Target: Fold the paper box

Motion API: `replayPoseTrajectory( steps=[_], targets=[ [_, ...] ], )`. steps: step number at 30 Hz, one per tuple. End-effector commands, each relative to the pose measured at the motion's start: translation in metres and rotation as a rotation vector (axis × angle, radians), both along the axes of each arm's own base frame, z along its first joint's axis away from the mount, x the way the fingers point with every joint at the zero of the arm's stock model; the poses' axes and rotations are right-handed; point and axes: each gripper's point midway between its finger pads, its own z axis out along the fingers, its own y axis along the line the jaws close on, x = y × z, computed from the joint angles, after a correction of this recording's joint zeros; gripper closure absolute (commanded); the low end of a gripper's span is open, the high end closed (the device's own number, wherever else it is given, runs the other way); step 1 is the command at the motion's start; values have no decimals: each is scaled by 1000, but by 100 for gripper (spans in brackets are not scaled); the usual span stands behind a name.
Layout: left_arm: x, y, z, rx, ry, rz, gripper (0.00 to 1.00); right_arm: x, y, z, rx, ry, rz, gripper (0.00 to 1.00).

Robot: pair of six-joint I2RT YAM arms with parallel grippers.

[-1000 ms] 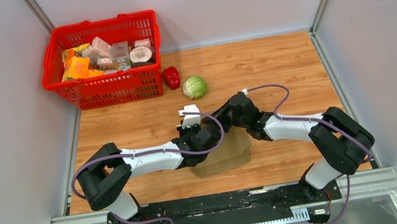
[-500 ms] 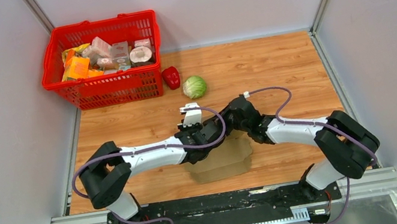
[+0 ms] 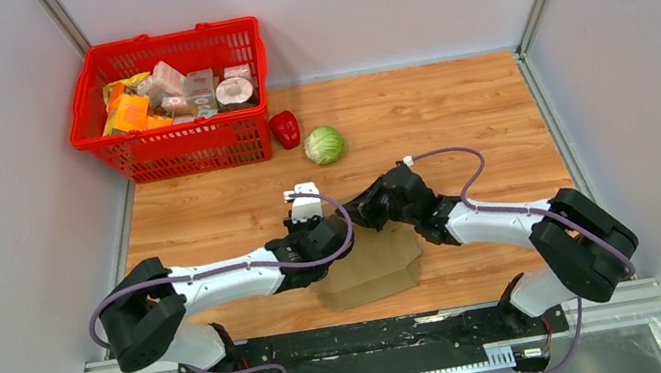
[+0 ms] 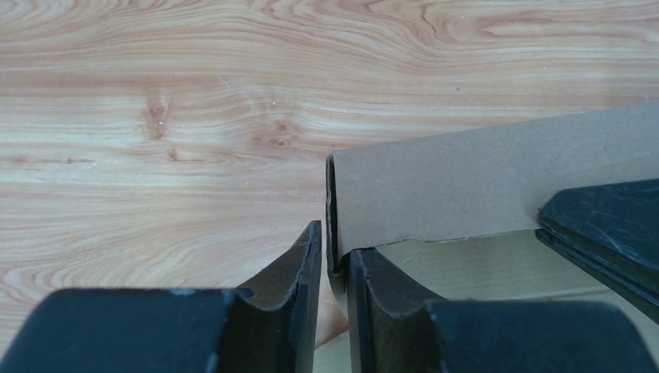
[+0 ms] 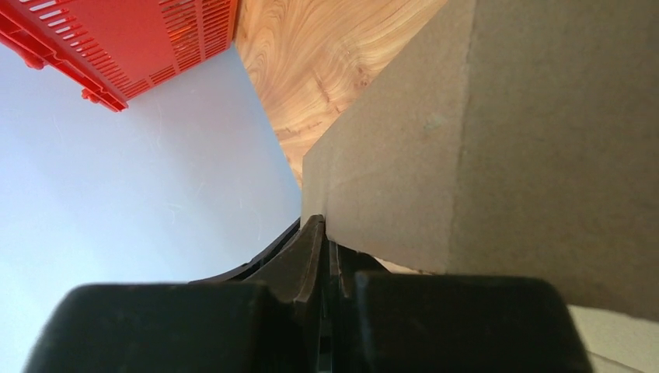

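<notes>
Top external: looks down on a wooden table [image 3: 456, 115] between grey walls. Finds the left arm [image 3: 221, 281] and right arm [image 3: 494, 217] both reaching inward to meet over the paper box [image 3: 370, 266], which lies brown and part-flattened near the front edge at centre. Places a red basket [image 3: 175, 131] of packages at the far left corner, well apart from the box; beside it a green cabbage [image 3: 323, 144], with a red pepper [image 3: 285, 129] between the two. Left wrist: catches the left gripper [image 4: 332, 233] slightly parted, straddling a flap's edge without visibly squeezing it. Right wrist: shows the right gripper [image 5: 326, 225] closed, tips against a box panel's edge; cannot tell whether board sits pinched between them.
</notes>
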Motion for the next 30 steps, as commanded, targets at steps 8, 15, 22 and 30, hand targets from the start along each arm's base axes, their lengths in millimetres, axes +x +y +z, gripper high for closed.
replayPoseTrajectory(
  steps=[8, 15, 22, 30],
  targets=[
    [3, 48, -4, 182, -53, 126, 100, -6, -31, 23, -316, -291, 179, 17],
    [-6, 73, 5, 206, -94, 157, 100, -30, -70, 33, -640, -489, 521, 10],
    [-10, 81, 13, 154, -128, 158, 100, 1, -56, 56, -695, -538, 636, 15],
    [-9, 79, 16, 123, -140, 145, 100, 13, -13, 44, -466, -454, 698, 33]
  ],
)
